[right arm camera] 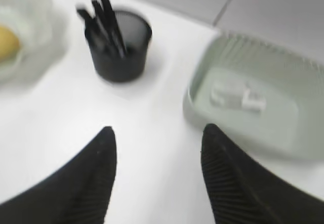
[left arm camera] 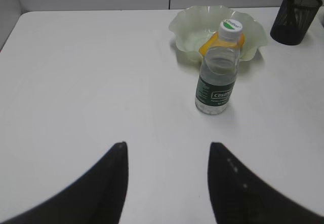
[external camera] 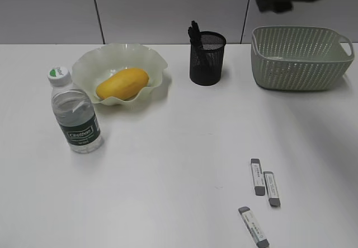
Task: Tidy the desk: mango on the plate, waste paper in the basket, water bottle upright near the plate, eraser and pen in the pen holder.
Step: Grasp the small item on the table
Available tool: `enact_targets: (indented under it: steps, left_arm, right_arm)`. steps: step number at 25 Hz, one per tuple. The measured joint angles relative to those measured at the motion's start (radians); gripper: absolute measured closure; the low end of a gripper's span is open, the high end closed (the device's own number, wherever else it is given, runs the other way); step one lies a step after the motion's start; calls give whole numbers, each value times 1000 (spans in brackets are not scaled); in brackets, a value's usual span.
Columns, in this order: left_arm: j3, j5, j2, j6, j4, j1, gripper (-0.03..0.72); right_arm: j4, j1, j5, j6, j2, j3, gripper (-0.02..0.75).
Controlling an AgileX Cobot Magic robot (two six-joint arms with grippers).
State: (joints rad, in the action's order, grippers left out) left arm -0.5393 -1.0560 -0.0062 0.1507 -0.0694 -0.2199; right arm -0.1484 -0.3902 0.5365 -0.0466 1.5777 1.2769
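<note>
Between the fingers of the right end effector (right arm camera: 158, 176) nothing is held: both dark pads stand well apart over bare worktop (right arm camera: 152, 128), with the pen holder (right arm camera: 121, 49) ahead to its left and the basket (right arm camera: 253, 102) ahead to its right. A pale crumpled wad, judged to be the waste paper (right arm camera: 237, 96), lies on the basket floor, though the view is blurred. The left end effector (left arm camera: 167, 183) is likewise open and empty, hovering above the worktop short of the water bottle (left arm camera: 217, 67), which stands upright just beside the plate (left arm camera: 185, 29). The mango (external camera: 122, 83) rests in the plate. Three grey-ended erasers (external camera: 257, 176) lie flat on the worktop, well apart from the pen holder. Risk, as a judgement: the erasers are thin and lie close together, so a descending grip may nudge a neighbour or slip off. Dropping one into the crowded pen holder could tip it.
</note>
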Motion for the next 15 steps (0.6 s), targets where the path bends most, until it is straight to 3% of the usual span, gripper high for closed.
enact_targets:
  steps: [5,8,15]
  left_arm:
    - [0,0,0,0,0,0,307]
    - [0,0,0,0,0,0,307]
    - [0,1,58,-27,7,0,315]
  right_arm:
    - [25,0,413,-5,-318,-283,324]
    - [47,0,549,-12,-563,-464,325]
    - [73,0,524,11,-1135,-728,326]
